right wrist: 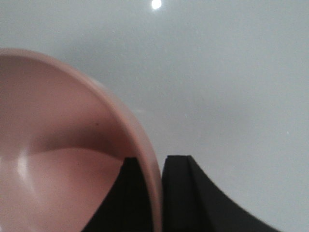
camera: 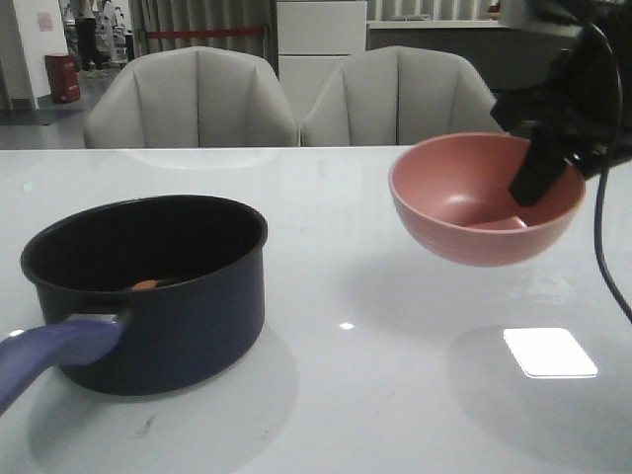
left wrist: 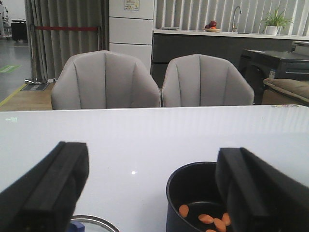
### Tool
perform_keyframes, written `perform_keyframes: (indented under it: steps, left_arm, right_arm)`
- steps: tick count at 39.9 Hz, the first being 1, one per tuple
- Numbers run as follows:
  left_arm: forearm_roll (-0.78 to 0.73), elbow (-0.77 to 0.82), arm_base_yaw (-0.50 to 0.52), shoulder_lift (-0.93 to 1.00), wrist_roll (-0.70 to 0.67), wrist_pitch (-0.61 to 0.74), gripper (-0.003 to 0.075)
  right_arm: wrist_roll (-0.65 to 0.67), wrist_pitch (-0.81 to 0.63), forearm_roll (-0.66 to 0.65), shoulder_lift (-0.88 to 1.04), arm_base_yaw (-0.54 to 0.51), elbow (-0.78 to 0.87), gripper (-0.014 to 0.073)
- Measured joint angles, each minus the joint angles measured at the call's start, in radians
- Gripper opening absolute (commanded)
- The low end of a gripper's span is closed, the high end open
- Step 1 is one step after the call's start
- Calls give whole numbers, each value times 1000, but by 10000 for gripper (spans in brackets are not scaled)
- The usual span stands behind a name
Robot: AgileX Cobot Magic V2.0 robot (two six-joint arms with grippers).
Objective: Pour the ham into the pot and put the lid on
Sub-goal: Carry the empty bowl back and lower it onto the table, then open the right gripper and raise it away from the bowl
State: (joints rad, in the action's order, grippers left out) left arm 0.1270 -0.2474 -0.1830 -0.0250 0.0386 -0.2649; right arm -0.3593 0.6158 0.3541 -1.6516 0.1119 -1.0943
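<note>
Above table (camera: 395, 395), bowl (camera: 464, 212) in right hand (right wrist: 157, 193)

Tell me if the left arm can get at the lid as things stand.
Probably yes: the left gripper is open and empty, and the lid's rim shows just beneath it, beside the pot, with nothing between.

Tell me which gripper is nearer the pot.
Left. The left gripper hangs open just by the pot; the right gripper holds the pink bowl off to its side.

You have the ham (left wrist: 206, 218) in the pot (camera: 158, 296) at the table's (camera: 395, 395) front-left; the bowl (camera: 484, 202) hangs over its right side.
</note>
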Motion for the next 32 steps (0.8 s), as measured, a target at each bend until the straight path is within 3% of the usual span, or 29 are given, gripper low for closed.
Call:
perform_keyframes:
  steps: [10, 22, 32]
  left_arm:
    - [0, 0, 0, 0, 0, -2, 594]
    - [0, 0, 0, 0, 0, -7, 594]
    - [0, 0, 0, 0, 0, -7, 594]
  right_arm:
    - [22, 60, -18, -97, -26, 0, 163]
    - [35, 67, -18, -147, -29, 0, 456]
    - [38, 131, -18, -122, -29, -57, 467]
